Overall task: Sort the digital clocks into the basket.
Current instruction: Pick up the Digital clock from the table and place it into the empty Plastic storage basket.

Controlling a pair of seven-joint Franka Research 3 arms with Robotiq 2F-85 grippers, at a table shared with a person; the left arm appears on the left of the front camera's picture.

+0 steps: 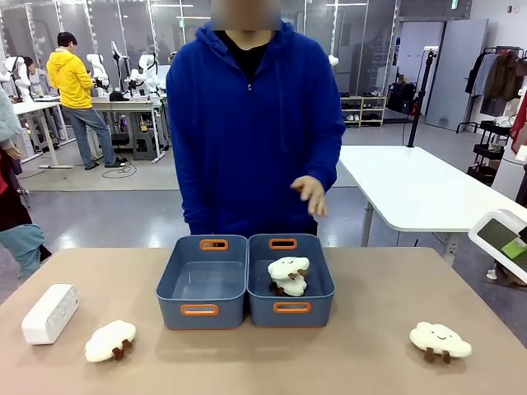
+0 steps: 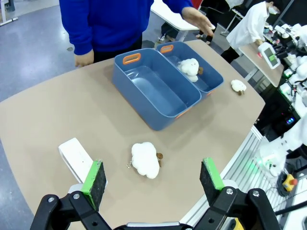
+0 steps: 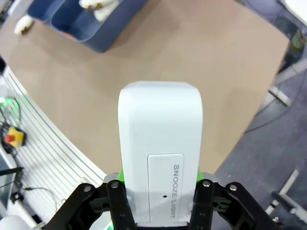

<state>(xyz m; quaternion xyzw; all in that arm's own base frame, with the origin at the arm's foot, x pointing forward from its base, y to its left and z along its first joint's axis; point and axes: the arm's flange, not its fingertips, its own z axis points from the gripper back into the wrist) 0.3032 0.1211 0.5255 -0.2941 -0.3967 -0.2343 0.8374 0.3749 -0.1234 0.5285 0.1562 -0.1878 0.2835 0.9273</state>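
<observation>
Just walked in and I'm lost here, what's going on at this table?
A two-armed robot is sorting clocks into a basket. The right arm's jaws are shut on one clock, held off the table. A white power strip lies on the table beside a plush, under the left arm's open jaws. Neither the left basket nor the right basket holds a clock yet; the right one holds two plushes. A person's hand hovers behind them.

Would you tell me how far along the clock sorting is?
Nothing is sorted yet: the left basket is empty, the right basket holds only two plushes. In hand: the right gripper is shut on one digital clock. Left: dropping it in.
</observation>
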